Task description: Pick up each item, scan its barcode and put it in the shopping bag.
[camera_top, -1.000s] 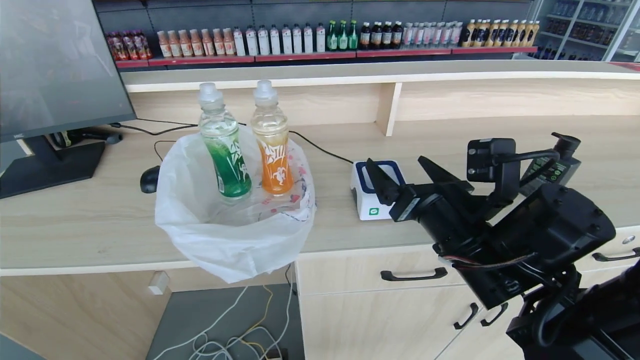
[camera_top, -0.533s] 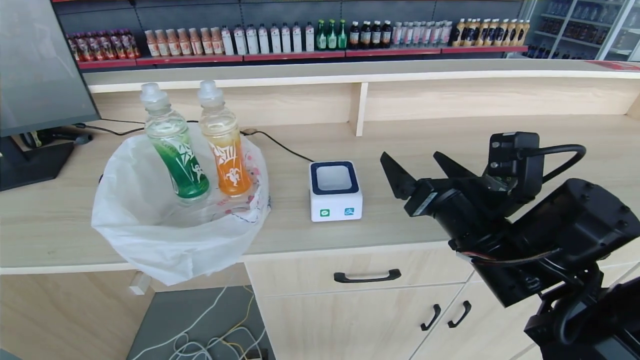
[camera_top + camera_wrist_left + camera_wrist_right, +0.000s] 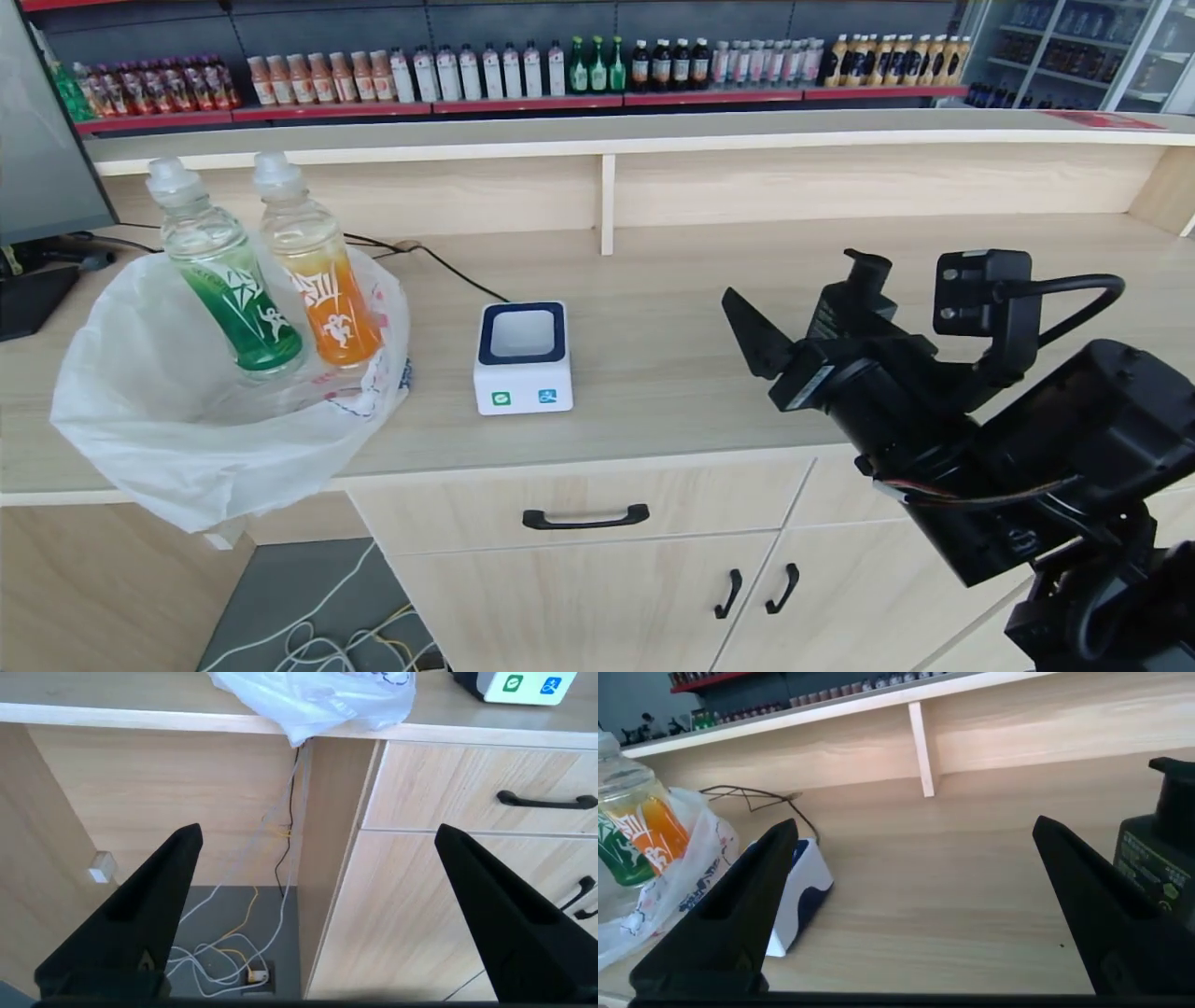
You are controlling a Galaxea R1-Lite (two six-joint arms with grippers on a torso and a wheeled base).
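Note:
A white shopping bag (image 3: pixel 177 448) sits at the counter's left, hanging over the front edge, with a green bottle (image 3: pixel 229 280) and an orange bottle (image 3: pixel 317 275) upright in it. The white and blue scanner (image 3: pixel 521 359) stands just right of the bag. A dark bottle (image 3: pixel 854 294) stands on the counter farther right, also seen as the dark bottle (image 3: pixel 1158 873) close to one finger. My right gripper (image 3: pixel 775 303) hovers open and empty just in front of it, right gripper (image 3: pixel 915 826). My left gripper (image 3: pixel 318 835) is open and empty, low, facing the cabinet front below the bag (image 3: pixel 318 700).
A monitor (image 3: pixel 42 140) stands at the far left. A raised ledge with a divider (image 3: pixel 607 201) runs along the counter's back. Drawers with black handles (image 3: pixel 583 518) are below, and loose cables (image 3: pixel 234 952) lie on the floor. Shelves of drinks (image 3: pixel 523 70) line the back wall.
The head camera has swung right, so the whole scene has slid left. My right gripper has moved right along the counter, away from the scanner and up to the dark bottle.

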